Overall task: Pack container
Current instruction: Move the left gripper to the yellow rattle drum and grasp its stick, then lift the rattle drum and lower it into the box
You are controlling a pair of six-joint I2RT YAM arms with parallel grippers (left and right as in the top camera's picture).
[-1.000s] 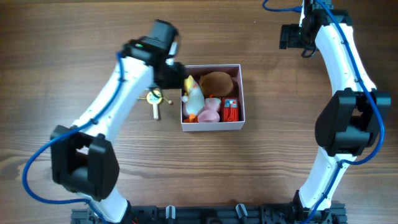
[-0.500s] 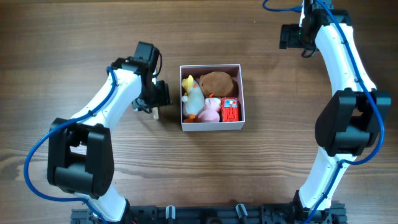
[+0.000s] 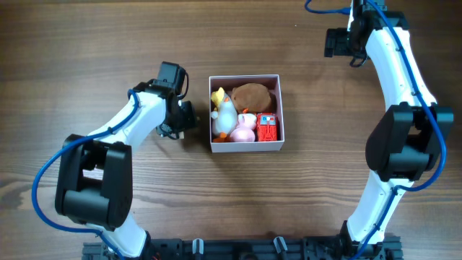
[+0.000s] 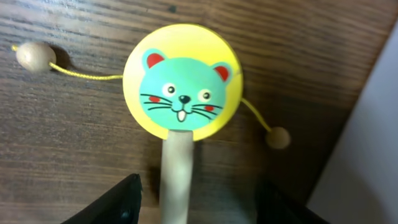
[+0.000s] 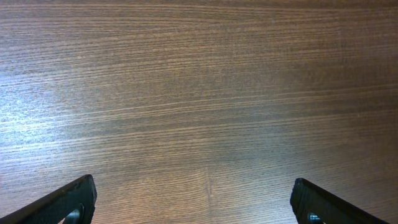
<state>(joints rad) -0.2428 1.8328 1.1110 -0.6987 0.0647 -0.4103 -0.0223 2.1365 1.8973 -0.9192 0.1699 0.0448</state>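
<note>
The container (image 3: 245, 147), a square white box with a pink inside, sits mid-table and holds a brown plush (image 3: 253, 94), a yellow-and-white duck (image 3: 222, 108), a pink toy (image 3: 244, 128) and a red toy (image 3: 267, 128). My left gripper (image 3: 177, 119) hangs just left of it, covering a rattle drum. In the left wrist view the yellow drum (image 4: 182, 79) with a teal animal face lies on the wood. Its wooden handle (image 4: 176, 180) runs between my open left gripper (image 4: 198, 198), with a gap on each side. My right gripper (image 5: 193, 196) is open over bare wood.
The container's white wall (image 4: 373, 143) stands close to the right of the rattle. Two bead strikers on yellow strings (image 4: 35, 55) lie either side of the drum. The right arm (image 3: 339, 42) is at the far right corner of the wooden table (image 3: 325, 180).
My left gripper has moved down and toward me from the container's left edge to above the rattle and settled over its handle, its jaws slightly narrower. The right arm has not moved.
</note>
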